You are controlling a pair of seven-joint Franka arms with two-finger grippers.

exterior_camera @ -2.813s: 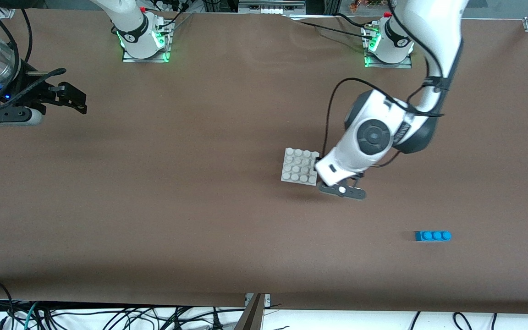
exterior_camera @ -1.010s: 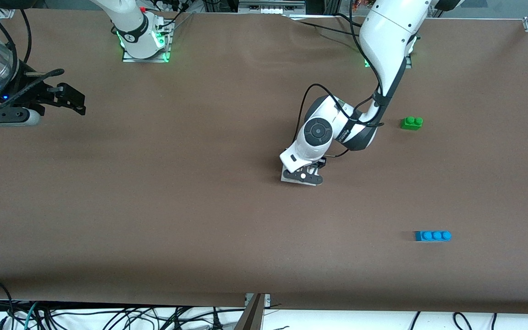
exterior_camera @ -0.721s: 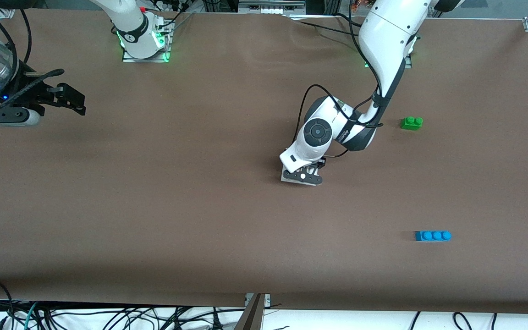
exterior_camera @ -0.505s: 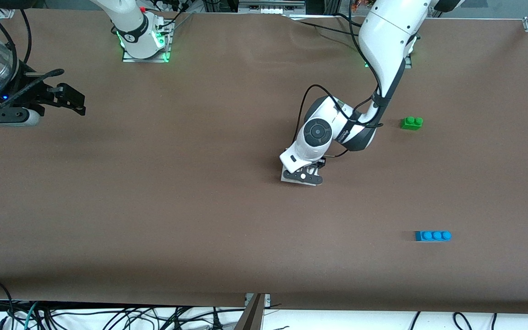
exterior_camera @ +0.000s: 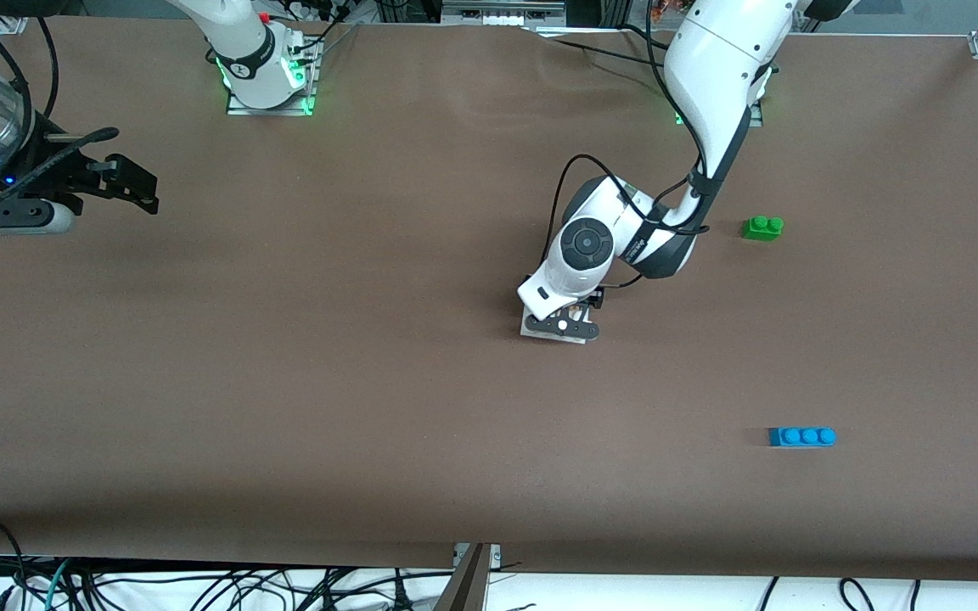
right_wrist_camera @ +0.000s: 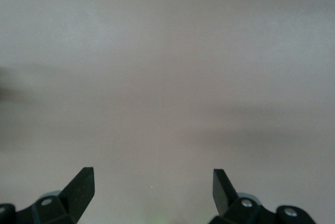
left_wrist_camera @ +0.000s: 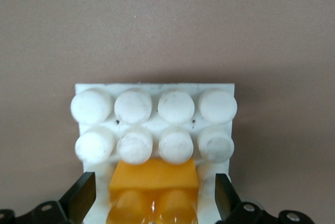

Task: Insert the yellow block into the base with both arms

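The yellow block (left_wrist_camera: 154, 179) sits on the white studded base (left_wrist_camera: 229, 87), next to its middle studs. My left gripper (left_wrist_camera: 154, 182) is low over the base, open, with one finger on each side of the block and a gap to each. In the front view the left gripper (exterior_camera: 568, 326) covers most of the base (exterior_camera: 529, 331), and the block is hidden there. My right gripper (exterior_camera: 134, 182) waits open and empty over bare table at the right arm's end, and the right wrist view (right_wrist_camera: 153, 178) shows only tabletop.
A green two-stud brick (exterior_camera: 762, 227) lies toward the left arm's end of the table. A longer blue three-stud brick (exterior_camera: 801, 436) lies nearer to the front camera. Cables hang along the table's front edge.
The left arm moved from beside the base to over it, which uncovered the green brick. Over the last second it has barely shifted. The right arm has not moved.
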